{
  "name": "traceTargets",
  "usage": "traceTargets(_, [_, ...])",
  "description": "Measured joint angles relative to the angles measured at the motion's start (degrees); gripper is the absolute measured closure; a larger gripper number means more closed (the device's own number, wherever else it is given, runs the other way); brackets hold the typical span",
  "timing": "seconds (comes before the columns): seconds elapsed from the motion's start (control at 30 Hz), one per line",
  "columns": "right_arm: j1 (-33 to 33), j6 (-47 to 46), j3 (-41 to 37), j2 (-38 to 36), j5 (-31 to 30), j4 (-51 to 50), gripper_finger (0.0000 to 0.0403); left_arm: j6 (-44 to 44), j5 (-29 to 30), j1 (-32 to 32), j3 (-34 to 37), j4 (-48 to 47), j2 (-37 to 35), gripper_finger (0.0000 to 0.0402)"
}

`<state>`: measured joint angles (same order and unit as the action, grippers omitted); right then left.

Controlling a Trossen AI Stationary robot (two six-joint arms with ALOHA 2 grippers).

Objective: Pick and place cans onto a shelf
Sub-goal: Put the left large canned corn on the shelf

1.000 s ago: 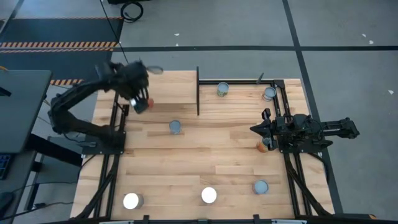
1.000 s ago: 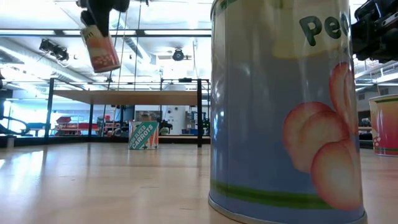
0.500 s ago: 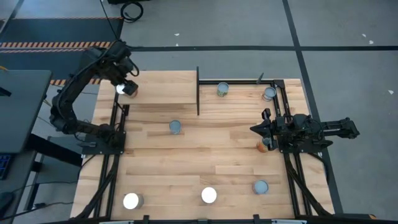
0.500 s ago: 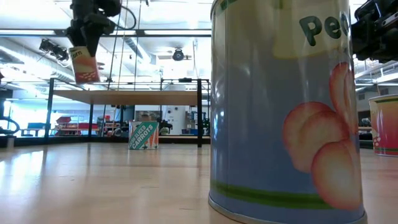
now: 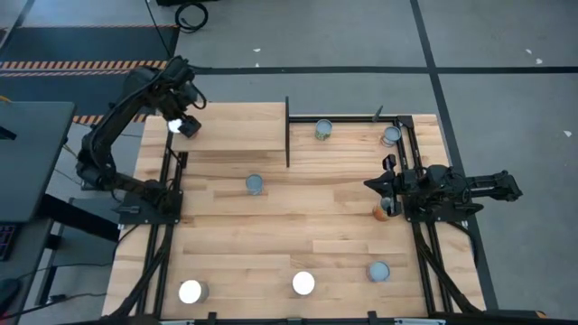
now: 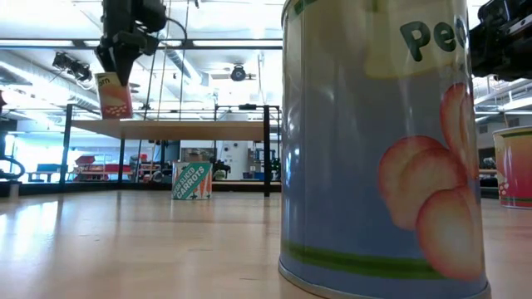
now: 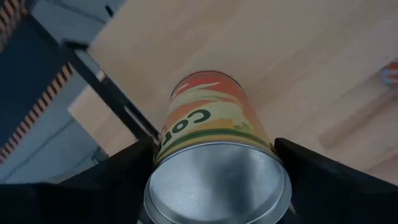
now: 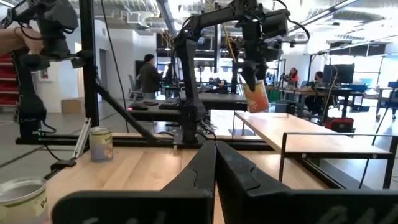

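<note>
High view showed the left gripper [image 5: 183,125] above the far left corner of the shelf [image 5: 239,128], its jaws closed around an orange can [image 5: 179,125] that hung in the air, not yet on the board. The right gripper [image 5: 377,186] waited fully closed and empty at the right side of the bench [image 5: 298,230].

To place the can well, I think it should go down straight, with its base flat, and a little inside the shelf edge, because it hung very near the corner. The jaws should release only when the can stands.

In the left wrist view the can's bottom was hidden, so the gap to the shelf was hard to judge. In the low view a big can [image 6: 382,141] blocked most of the right side.
</note>
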<state>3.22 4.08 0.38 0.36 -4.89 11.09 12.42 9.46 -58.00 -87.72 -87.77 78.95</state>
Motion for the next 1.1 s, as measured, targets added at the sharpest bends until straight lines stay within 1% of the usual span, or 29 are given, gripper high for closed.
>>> traceTargets(0.17, [0.0,0.0,0.0,0.0,0.0,0.2,0.0386,-2.4,-1.3,-0.7,-1.7,-0.4,1.7,0.0092])
traceTargets(0.27, [0.0,0.0,0.0,0.0,0.0,1.3,0.0386,-6.3,-2.1,-1.0,-3.1,-0.5,3.4,0.0092])
traceTargets(0.4, [0.0,-0.1,0.0,0.0,0.0,4.2,0.0386,-12.6,-2.7,-1.0,-4.1,-2.3,6.4,0.008])
traceTargets(0.47, [0.0,-2.4,0.0,0.0,0.0,6.2,0.0386,-15.6,-2.7,-0.7,-4.9,-2.3,7.8,0.0081])
traceTargets(0.57, [0.0,-8.1,0.0,0.0,0.0,8.8,0.0386,-17.6,-2.6,-0.1,-7.7,-2.5,10.4,0.009])
traceTargets(0.7, [0.0,-14.3,0.0,0.0,0.0,10.5,0.0386,-17.8,-2.0,-0.3,-14.5,-2.2,14.5,0.009])
traceTargets(0.8, [0.0,-15.2,0.0,0.0,0.0,11.2,0.0386,-17.0,-1.7,-2.2,-17.9,-2.2,17.5,0.0085])
traceTargets(0.93, [0.0,-15.1,0.0,0.0,0.2,11.2,0.0386,-14.8,-2.3,-4.0,-18.6,-2.3,20.3,0.0085])
traceTargets(1.1, [0.0,-15.0,0.0,0.0,0.2,11.2,0.0386,-13.5,-3.7,-7.0,-18.9,-2.1,21.5,0.0085])
